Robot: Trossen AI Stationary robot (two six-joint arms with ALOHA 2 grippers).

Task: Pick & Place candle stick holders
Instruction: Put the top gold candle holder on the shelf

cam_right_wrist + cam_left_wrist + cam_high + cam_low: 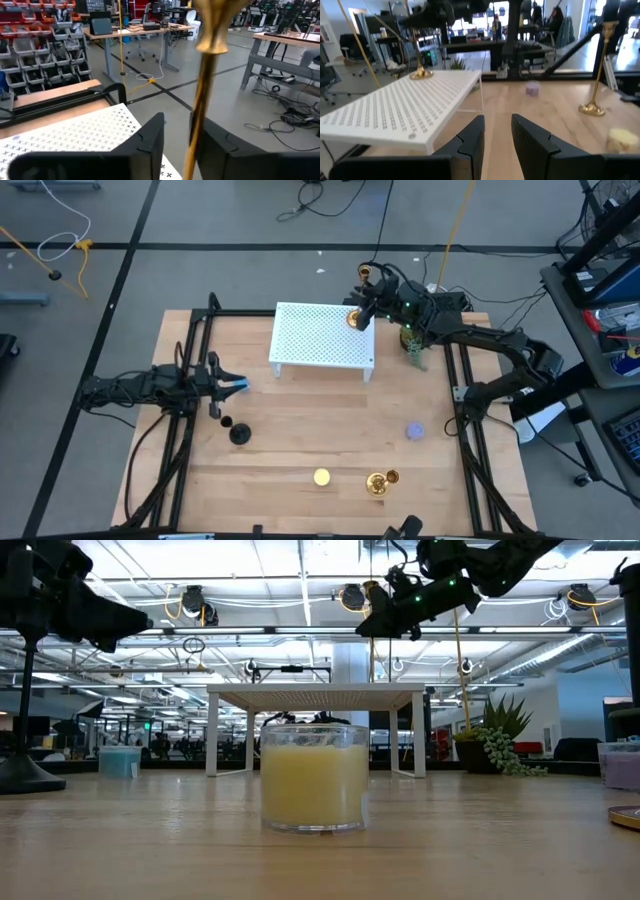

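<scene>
One gold candle stick holder (354, 318) stands by its round base (420, 74) on the far right corner of the white perforated rack (320, 338). My right gripper (368, 304) is open up at its stem (202, 100), one finger on each side. A second gold holder (378, 483) stands upright near the table's near edge and also shows in the left wrist view (594, 107). The black holder (238, 433) stands at the left. My left gripper (228, 385) is open and empty, just behind the black holder, beside a blue candle (243, 385). My right gripper has the gold stem (196, 135) between its fingers, close against one finger (215, 145) and clear of the other. I cannot tell whether it touches that finger. The fingers come level from the table's far right, across the upright stem.
A yellow candle (321, 477) sits near the near edge, close in the low view (314, 778). A purple candle (415, 430) lies at the right. A small potted plant (412, 340) stands right of the rack. Black frame rails (190, 360) run along both sides of the table.
</scene>
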